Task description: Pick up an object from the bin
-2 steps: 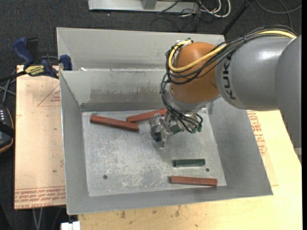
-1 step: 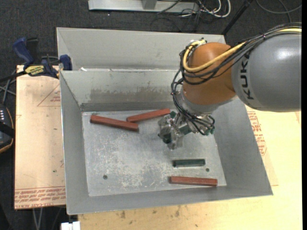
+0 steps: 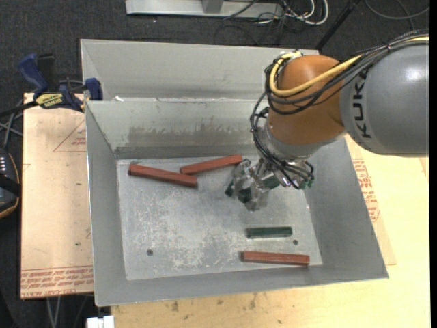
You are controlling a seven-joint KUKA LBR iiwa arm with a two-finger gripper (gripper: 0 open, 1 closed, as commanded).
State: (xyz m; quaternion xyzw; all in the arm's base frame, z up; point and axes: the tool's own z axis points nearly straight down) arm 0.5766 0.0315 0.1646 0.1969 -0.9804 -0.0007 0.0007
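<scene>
Gripper (image 3: pixel 247 186) is down low over the bin (image 3: pixel 102 203) floor, right of centre. It's just beside the right end of a red stick (image 3: pixel 210 164), with a dark green bar (image 3: pixel 268 232) near on the front side. Open or closed, I can't tell from here. Nothing looks lifted, so I'd say the grab itself is not yet done.

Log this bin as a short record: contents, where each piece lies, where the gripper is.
container: grey metal bin
contents: four loose sticks, no heap
stick 1: red-brown, back left of the floor
stick 2: red-brown, back middle, left end meeting stick 1
stick 3: dark green, front right
stick 4: red-brown, front right, just in front of stick 3
gripper: low over the floor, beside stick 2's right end, behind stick 3
</scene>
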